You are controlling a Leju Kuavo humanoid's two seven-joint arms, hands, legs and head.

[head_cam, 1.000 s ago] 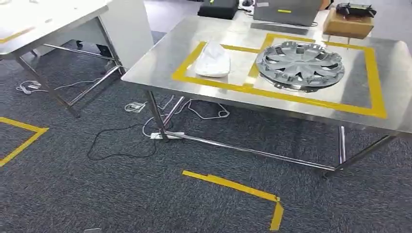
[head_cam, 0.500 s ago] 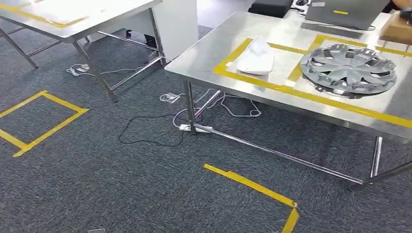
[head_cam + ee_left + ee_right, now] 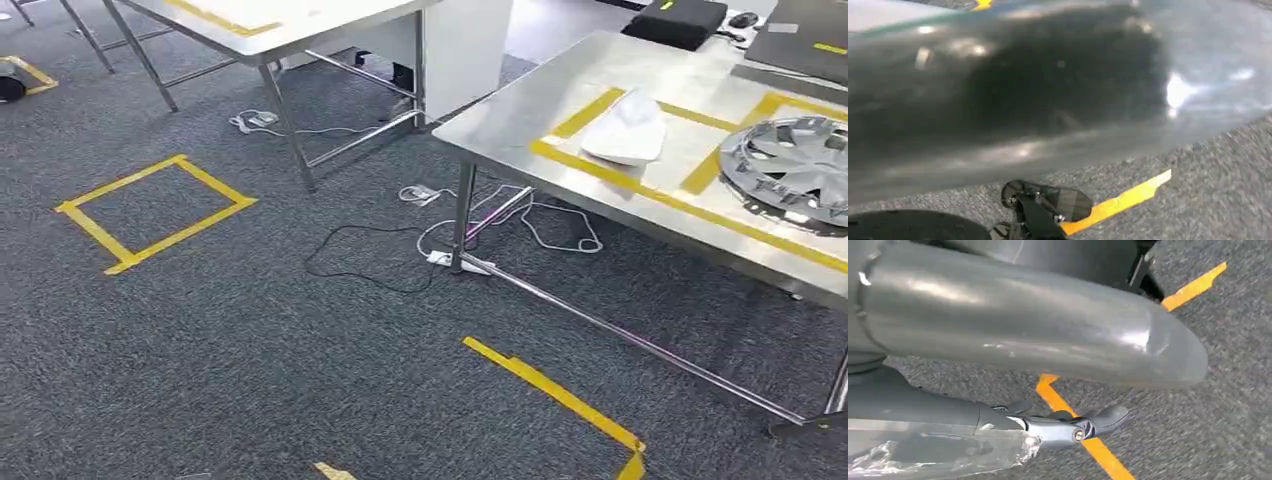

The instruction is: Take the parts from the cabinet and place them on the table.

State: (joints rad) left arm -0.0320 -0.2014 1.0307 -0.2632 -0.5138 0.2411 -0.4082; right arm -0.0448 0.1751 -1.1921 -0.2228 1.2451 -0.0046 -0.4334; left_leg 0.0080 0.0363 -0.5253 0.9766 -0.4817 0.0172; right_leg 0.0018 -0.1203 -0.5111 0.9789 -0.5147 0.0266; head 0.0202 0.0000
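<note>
Camera has panned left since a second ago; things themselves unmoved. White part (image 3: 627,133) and hubcap (image 3: 795,173) already lie on the table (image 3: 520,105) inside yellow tape. My right hand (image 3: 1068,425) hangs over carpet, seemingly holding nothing; left hand's state I can't tell. Probably heading back for more.

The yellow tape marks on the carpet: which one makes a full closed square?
The yellow square on the carpet at the left, in front of the far table. The tape mark near the steel table is an open corner.
</note>
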